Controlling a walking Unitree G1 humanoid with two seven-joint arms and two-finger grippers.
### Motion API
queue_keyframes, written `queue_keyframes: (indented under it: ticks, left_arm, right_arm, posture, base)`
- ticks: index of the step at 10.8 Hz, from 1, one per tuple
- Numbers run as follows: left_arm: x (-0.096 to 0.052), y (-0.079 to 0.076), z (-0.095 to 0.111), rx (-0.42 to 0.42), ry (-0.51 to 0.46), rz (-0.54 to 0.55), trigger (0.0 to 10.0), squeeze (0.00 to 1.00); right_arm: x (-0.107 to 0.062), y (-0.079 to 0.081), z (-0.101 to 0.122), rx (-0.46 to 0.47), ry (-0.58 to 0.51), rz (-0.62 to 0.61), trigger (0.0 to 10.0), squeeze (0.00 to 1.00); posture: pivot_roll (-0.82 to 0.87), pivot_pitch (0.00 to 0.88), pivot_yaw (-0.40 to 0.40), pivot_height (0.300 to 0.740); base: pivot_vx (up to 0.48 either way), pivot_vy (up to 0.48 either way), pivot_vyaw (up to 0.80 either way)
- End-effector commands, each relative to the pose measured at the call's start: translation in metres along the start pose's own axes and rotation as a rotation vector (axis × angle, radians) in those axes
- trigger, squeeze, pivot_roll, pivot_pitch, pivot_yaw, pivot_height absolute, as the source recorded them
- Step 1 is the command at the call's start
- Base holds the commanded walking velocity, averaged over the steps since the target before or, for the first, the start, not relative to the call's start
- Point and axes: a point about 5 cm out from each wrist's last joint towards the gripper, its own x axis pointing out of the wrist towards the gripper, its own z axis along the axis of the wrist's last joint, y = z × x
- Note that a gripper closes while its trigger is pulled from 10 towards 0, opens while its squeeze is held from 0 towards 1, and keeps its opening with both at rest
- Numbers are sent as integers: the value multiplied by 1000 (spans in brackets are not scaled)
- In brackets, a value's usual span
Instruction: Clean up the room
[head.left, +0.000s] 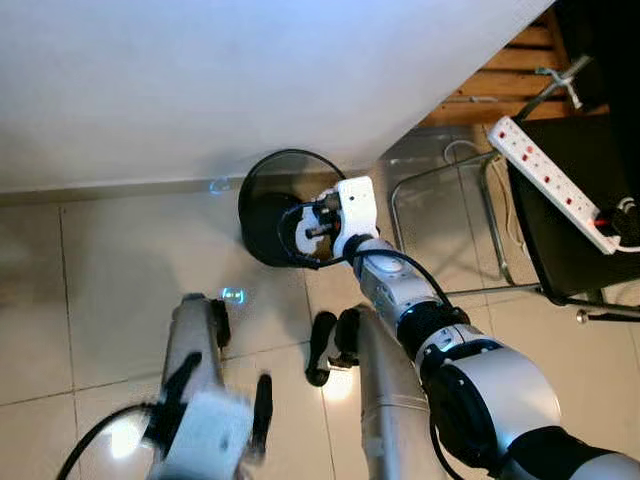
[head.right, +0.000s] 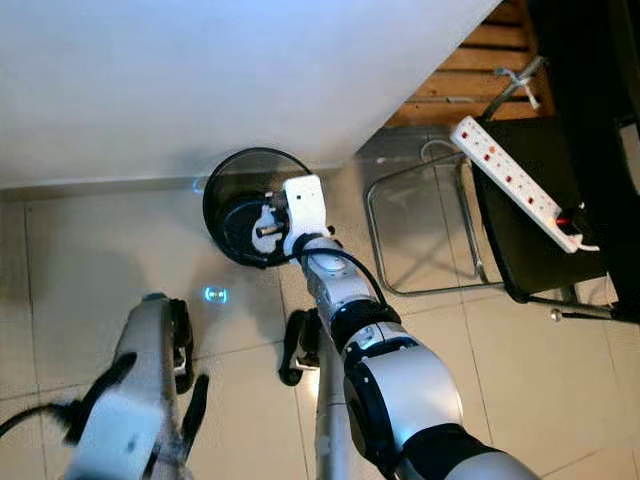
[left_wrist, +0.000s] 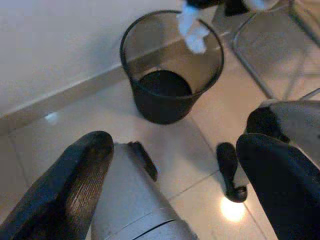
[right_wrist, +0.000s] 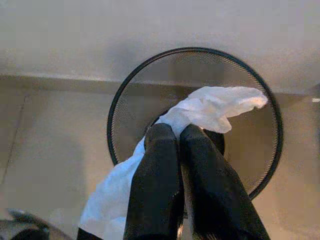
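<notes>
Black long fingers of the left gripper (left_wrist: 170, 190) stand spread wide with nothing between them, low over the pale tiled floor (head.left: 110, 260) at near left. Further right, against the far wall, stands the black wire-mesh wastebasket (right_wrist: 195, 125). Directly above its mouth, the right gripper (right_wrist: 177, 137) pinches a crumpled white tissue (right_wrist: 210, 110). Recommended: keep the pinch centred inside the rim, lower slightly, then part the fingers so the trailing end falls inside, not over the edge.
</notes>
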Motion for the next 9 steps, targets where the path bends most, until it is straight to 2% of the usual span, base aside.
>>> queue_keyframes:
  ticks: [1,3,4,5,6,7,9]
  left_arm:
    - [-11,-2,-1,2,20,-30,10000,0]
    - [-27,1,14,-58,-18,-76,10000,0]
    - [-36,1,12,-63,-3,-97,10000,0]
    - [-45,0,-3,30,18,-105,10000,0]
    - [-45,0,-10,96,21,-112,10000,0]
    - [-41,6,-11,93,29,-77,10000,0]
    - [-38,6,-4,97,-24,-65,10000,0]
  right_arm:
    - [6,57,-9,76,35,129,10000,0]
    - [6,60,-9,54,41,140,10000,0]
    - [7,61,-8,58,43,134,10000,0]
    - [8,61,-5,66,35,133,10000,0]
    - [8,60,-5,80,39,133,10000,0]
    - [8,59,-7,119,57,123,10000,0]
    - [7,62,-10,161,71,111,10000,0]
  posture:
    - [308,704,-282,640]
    - [347,733,-284,640]
    - [349,738,-290,640]
    - [336,739,-306,640]
    - [327,739,-315,640]
    - [324,738,-318,640]
    - [331,751,-311,640]
  base:
    - [0,0,0]
    - [0,0,0]
    - [0,0,0]
    - [0,0,0]
    - [0,0,0]
    - [0,0,0]
    - [0,0,0]
